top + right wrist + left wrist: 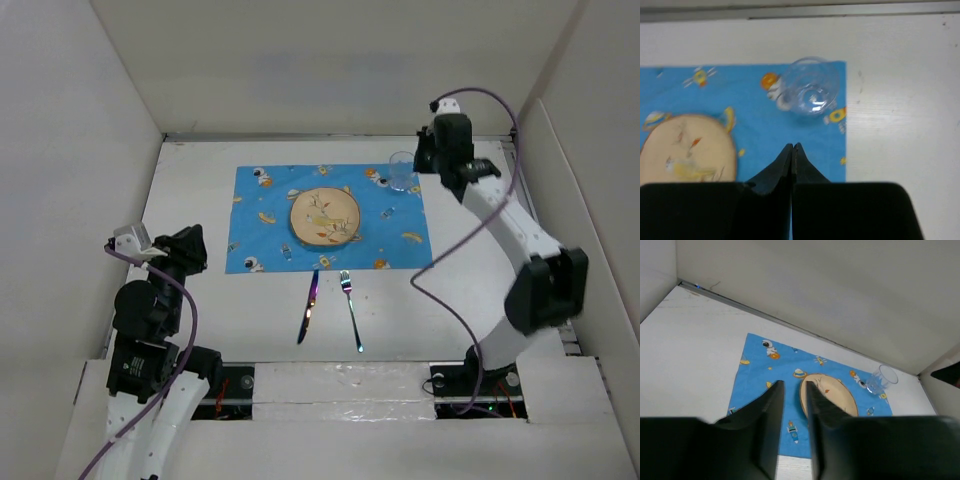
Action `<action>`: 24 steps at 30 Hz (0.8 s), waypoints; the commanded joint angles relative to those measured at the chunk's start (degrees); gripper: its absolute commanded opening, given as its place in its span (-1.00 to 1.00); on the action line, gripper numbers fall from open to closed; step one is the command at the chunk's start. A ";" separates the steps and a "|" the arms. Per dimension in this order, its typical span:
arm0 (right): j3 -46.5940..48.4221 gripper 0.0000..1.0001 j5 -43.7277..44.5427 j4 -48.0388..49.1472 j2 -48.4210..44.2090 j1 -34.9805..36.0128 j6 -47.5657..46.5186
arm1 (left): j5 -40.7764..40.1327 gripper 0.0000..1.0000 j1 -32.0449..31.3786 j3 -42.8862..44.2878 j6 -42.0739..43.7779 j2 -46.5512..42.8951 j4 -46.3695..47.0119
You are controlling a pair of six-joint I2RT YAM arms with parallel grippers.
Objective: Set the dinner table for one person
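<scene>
The white dinner table (190, 190) carries a blue space-print placemat (262, 222) with a round tan plate (324, 216) in its middle. A clear glass (402, 171) stands on the mat's far right corner. A knife (308, 310) and a fork (351, 309) lie side by side on the bare table in front of the mat. My right gripper (794, 146) is shut and empty, raised just right of and above the glass (811, 92). My left gripper (794, 385) is slightly open and empty, held up over the near left of the table, pointing at the plate (828, 394).
White walls close in the table on the left, back and right. A metal rail (300, 136) runs along the far edge. The right arm's purple cable (440, 260) loops over the table's right side. The placemat also shows in the left wrist view (760, 375).
</scene>
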 commanded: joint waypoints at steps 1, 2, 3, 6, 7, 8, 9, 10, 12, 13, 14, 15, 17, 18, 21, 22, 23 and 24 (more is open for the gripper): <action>-19.32 -1.00 -3.33 18.27 -16.56 10.43 1.95 | 0.63 -0.67 -0.33 0.19 0.56 -0.40 2.56; -23.63 -1.00 -1.23 19.80 -18.62 13.32 2.82 | 0.54 -0.75 -0.33 0.19 0.56 -0.40 2.21; -29.94 -1.00 0.36 20.16 -20.56 18.66 3.00 | 1.32 -0.83 -0.33 0.19 0.73 -0.49 2.38; -36.66 -1.00 9.48 16.06 -26.62 30.61 5.89 | 1.16 -0.97 -0.33 0.19 0.56 -0.76 2.47; -40.86 -1.00 11.69 14.82 -28.12 33.80 7.04 | 1.16 -0.97 -0.33 0.19 0.56 -0.67 2.30; -42.64 -1.00 17.02 13.76 -30.74 36.70 10.27 | 1.33 -0.97 -0.33 0.10 0.47 -1.10 2.29; -44.14 -1.00 20.20 11.84 -31.99 39.69 12.82 | 1.51 -0.95 -0.33 0.28 0.47 -1.19 2.38; -47.98 -1.00 21.63 12.43 -33.05 44.50 14.94 | 1.51 -0.83 -0.33 0.28 0.47 -1.37 2.56; -51.17 -1.00 21.74 13.92 -34.63 46.74 18.90 | 0.55 -0.65 -0.33 0.28 0.47 -1.11 2.38; -51.88 -1.00 21.03 12.97 -34.81 47.36 19.18 | 0.45 -0.46 -0.33 0.28 0.38 -1.11 2.12; -53.54 -1.00 17.63 14.70 -33.42 48.58 18.40 | 0.80 -0.27 -0.33 0.19 0.38 -1.11 2.12; -53.56 -1.00 18.30 14.98 -32.54 49.81 18.47 | 0.81 -0.20 -0.33 0.19 0.38 -0.93 2.29; -52.60 -0.84 21.52 14.46 -31.14 51.83 20.31 | 0.81 -0.11 -0.33 0.19 0.38 -0.41 2.38; -51.55 -0.50 21.81 11.67 -27.90 51.85 21.45 | 0.63 -0.09 -0.33 0.28 0.38 0.03 2.29; -48.56 -0.09 21.99 11.29 -22.18 51.85 21.64 | 1.24 -0.08 -0.33 0.28 0.29 0.21 2.20; -47.76 -0.09 21.82 11.12 -19.11 51.85 21.38 | 1.16 -0.07 -0.33 0.19 0.29 0.30 2.47; -46.89 -0.09 21.64 10.94 -17.86 52.46 21.55 | 0.98 -0.07 -0.33 0.19 0.47 0.39 2.47; -45.75 -0.16 21.64 11.55 -16.89 52.99 21.73 | 0.81 -0.07 -0.33 0.28 0.38 0.56 2.30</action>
